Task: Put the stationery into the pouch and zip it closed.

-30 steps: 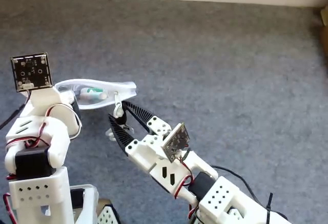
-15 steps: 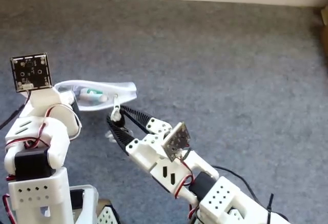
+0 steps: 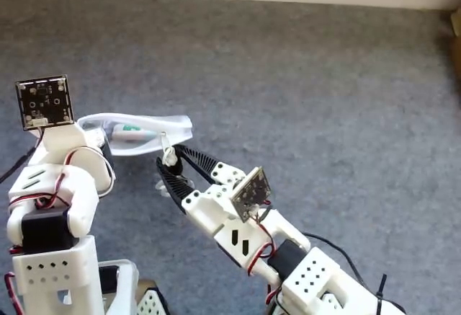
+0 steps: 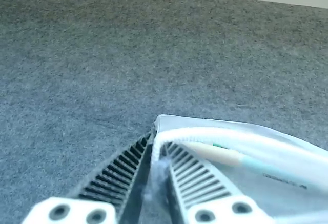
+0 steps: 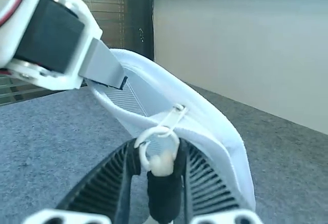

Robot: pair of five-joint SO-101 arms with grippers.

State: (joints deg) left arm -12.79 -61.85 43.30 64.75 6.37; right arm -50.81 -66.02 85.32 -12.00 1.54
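**A:** Any writing to read?

**B:** Only a line of small dark print on the slim white pen with a teal band (image 4: 233, 156), and it is too small to make out. The pen lies inside the translucent white plastic pouch (image 3: 155, 126) and shows through its soft, glossy wall.

**A:** And where is the pouch?

**B:** It is over the grey, felt-like tabletop (image 3: 324, 77), stretched lengthwise between the two arms. I cannot tell whether it rests on the surface.

**A:** What about the left arm's jaws?

**B:** They are pressed together on one thin end of the pouch. The ribbed black fingers (image 4: 115, 170) narrow to a wedge, and the plastic edge is pinched flat between them.

**A:** And the right arm's jaws?

**B:** They are clamped on the white zip pull (image 5: 158, 149), a thin ring with a small pale bead hanging from the slider on the pouch's upper seam. Those fingers (image 5: 207, 185) are also black and ribbed, one on each side of the ring. In the high view the pull sits just beside the pouch's rounded far end.

**A:** Is the zip closed?

**B:** I cannot tell. The seam looks like a padded white ridge running back towards the left arm.
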